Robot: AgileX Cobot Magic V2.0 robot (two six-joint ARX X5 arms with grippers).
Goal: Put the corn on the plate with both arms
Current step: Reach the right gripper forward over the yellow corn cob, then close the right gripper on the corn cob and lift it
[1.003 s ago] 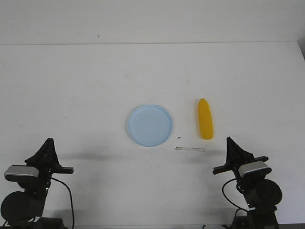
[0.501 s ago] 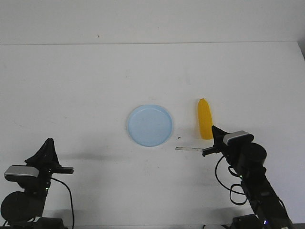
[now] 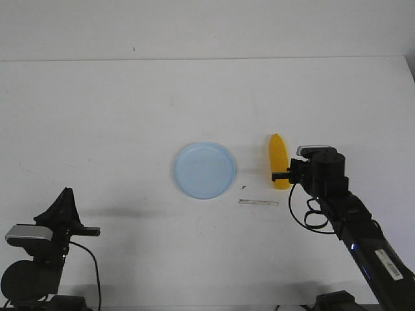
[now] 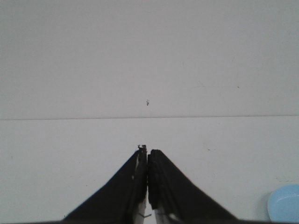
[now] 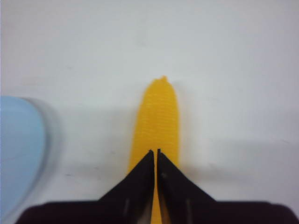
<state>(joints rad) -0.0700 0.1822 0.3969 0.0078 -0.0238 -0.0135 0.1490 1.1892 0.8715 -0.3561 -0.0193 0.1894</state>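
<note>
We see the right gripper (image 5: 155, 151), fingers pressed together, over the bright yellow toy corn cob (image 3: 279, 161), right of the pale blue round plastic plate (image 3: 203, 170); the left gripper (image 4: 147, 150) is pressed together too.

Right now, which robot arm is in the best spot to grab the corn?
The right one. The right gripper is shut and lined up just over the corn, beside the plate. The left gripper is shut too, parked at the table's near edge, far from the corn.

A plain white table (image 3: 130, 116) meets a bare white wall (image 3: 194, 26) under even light.
</note>
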